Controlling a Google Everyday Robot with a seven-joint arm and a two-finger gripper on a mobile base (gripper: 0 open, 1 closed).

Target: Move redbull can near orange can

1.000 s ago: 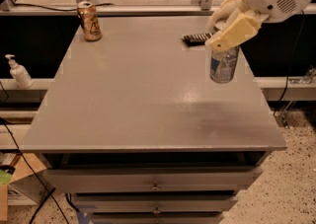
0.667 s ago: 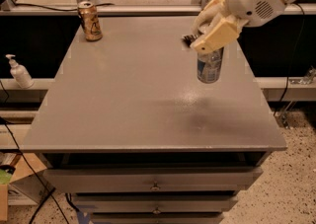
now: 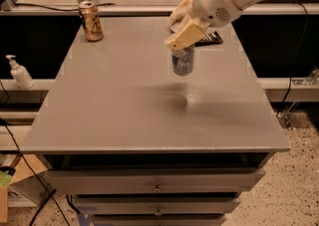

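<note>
The redbull can [image 3: 183, 61] is silver with blue patches and hangs in the air above the middle of the grey table [image 3: 119, 115], with its shadow on the tabletop below it. My gripper [image 3: 185, 38] is shut on the can's upper part, and its cream fingers [image 3: 183, 35] hide the top. The orange can [image 3: 91, 20] stands upright at the far left corner of the table, well to the left of the gripper.
A black flat object [image 3: 209, 38] lies at the far right of the table, partly behind my arm. A white pump bottle [image 3: 20, 73] stands on a lower ledge at the left. Drawers [image 3: 157, 182] sit below the tabletop.
My gripper has carried the redbull can to the left, from the table's right side toward its middle, still lifted off the surface. The orange can has not moved.
</note>
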